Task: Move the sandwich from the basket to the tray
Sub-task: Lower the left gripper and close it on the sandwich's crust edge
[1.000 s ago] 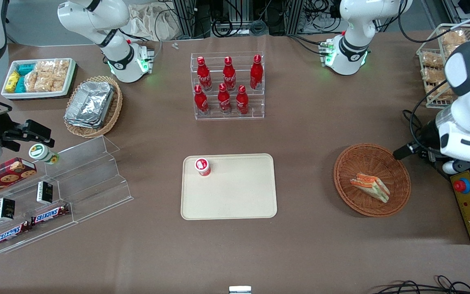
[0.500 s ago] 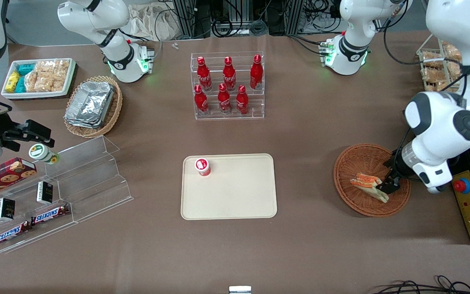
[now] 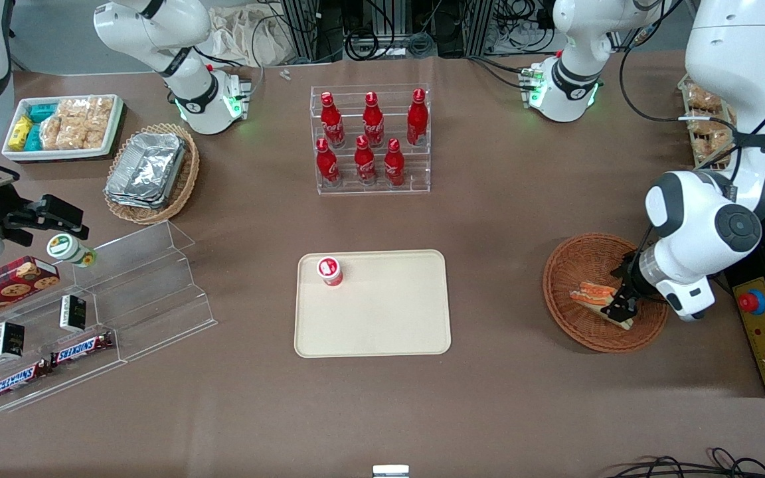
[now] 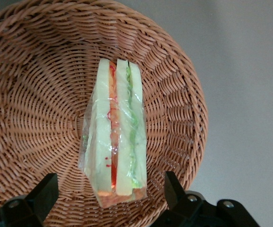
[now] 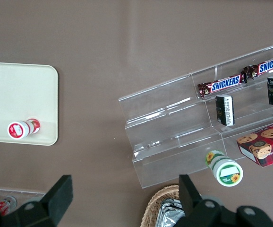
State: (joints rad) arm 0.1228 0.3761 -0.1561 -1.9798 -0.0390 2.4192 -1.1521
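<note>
Sandwich (image 4: 115,137) lies wrapped in the wicker basket (image 3: 578,332), not yet lifted. Gripper (image 3: 620,307) hangs just above it, fingers apart and straddling the wedge. Grasp, carry and placement on the tray (image 3: 389,325) remain.

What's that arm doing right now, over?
Gripper open, low over the basket, fingers straddling the sandwich. Sandwich not gripped. Tray holds one small bottle.

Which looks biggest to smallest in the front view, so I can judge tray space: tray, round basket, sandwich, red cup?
1. tray
2. basket
3. sandwich, partly hidden by the open gripper straddling it
4. red cup, standing on the tray
</note>
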